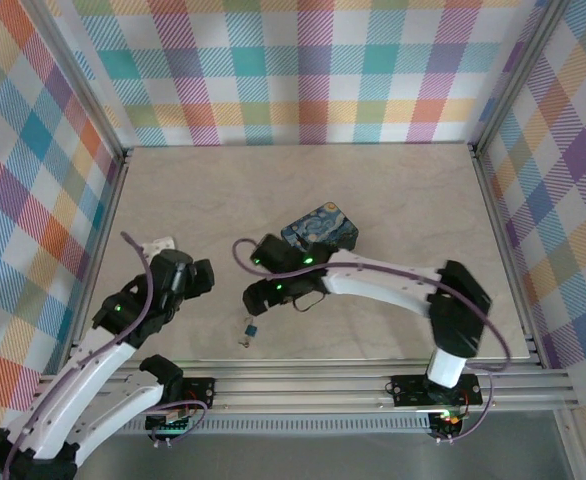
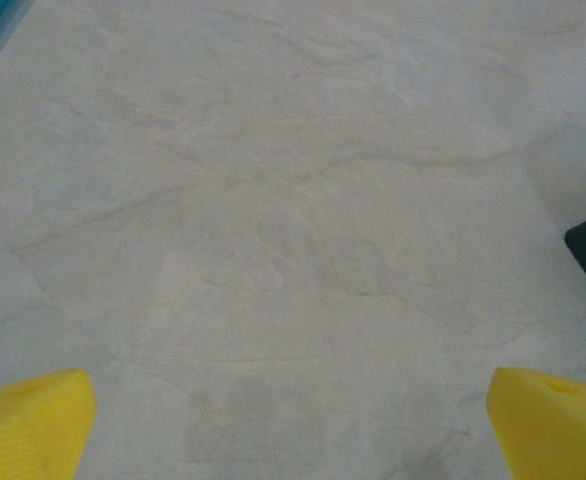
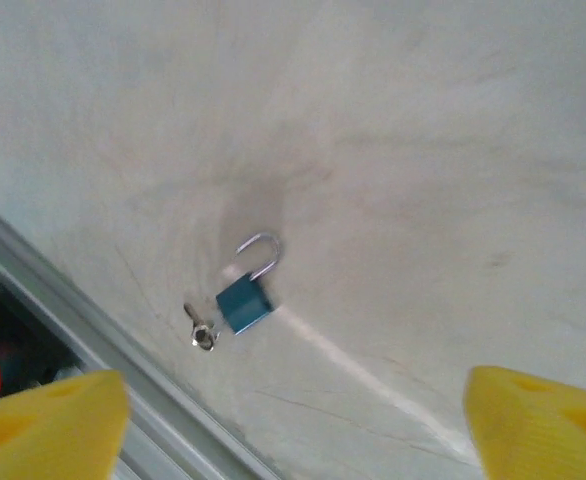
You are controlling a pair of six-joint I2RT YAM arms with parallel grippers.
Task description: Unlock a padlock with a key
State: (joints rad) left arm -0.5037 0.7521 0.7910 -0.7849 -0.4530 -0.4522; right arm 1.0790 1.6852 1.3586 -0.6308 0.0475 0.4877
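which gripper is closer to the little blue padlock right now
Right. The right gripper hangs just on the far side of the padlock, which lies ahead of it in its wrist view. The left gripper is farther off, to the padlock's left, over bare table.

1. The padlock (image 1: 251, 329) lies on the table (image 1: 393, 190) near the front edge, with the key (image 1: 244, 343) just beside it.
2. The right gripper (image 1: 254, 275) is just behind the padlock, not touching it.
3. The tin (image 1: 320, 228) sits close behind that gripper.
4. The left gripper (image 1: 200, 279) is off to the padlock's left, near a white object (image 1: 160, 243).
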